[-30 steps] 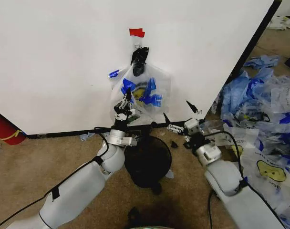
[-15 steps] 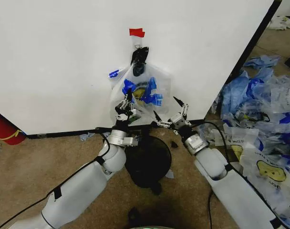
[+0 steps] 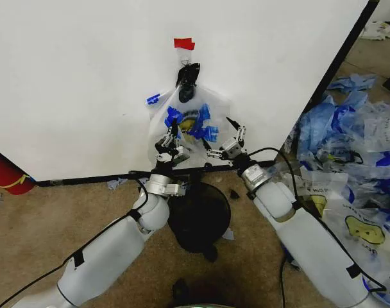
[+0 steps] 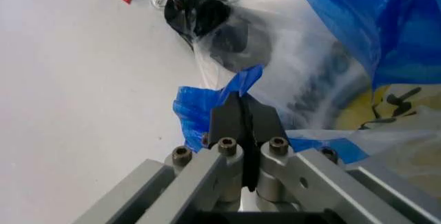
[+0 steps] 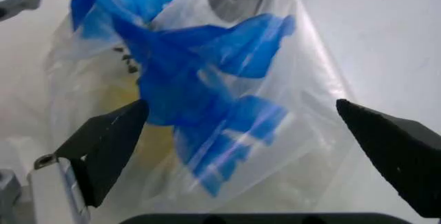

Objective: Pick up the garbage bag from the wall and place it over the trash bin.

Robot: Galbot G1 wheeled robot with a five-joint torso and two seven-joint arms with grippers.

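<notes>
At frame centre the left gripper [image 3: 169, 138] pinched the garbage bag [image 3: 190, 125] on the wall while the right gripper [image 3: 222, 138] spread wide beside it, above the trash bin [image 3: 198, 215].

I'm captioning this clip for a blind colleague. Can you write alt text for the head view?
A garbage bag hangs on a white wall above a trash bin. The left gripper is shut on the bag's left side, and the right gripper is open at its lower right.

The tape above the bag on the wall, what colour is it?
Red tape; clearest in the head view.
</notes>
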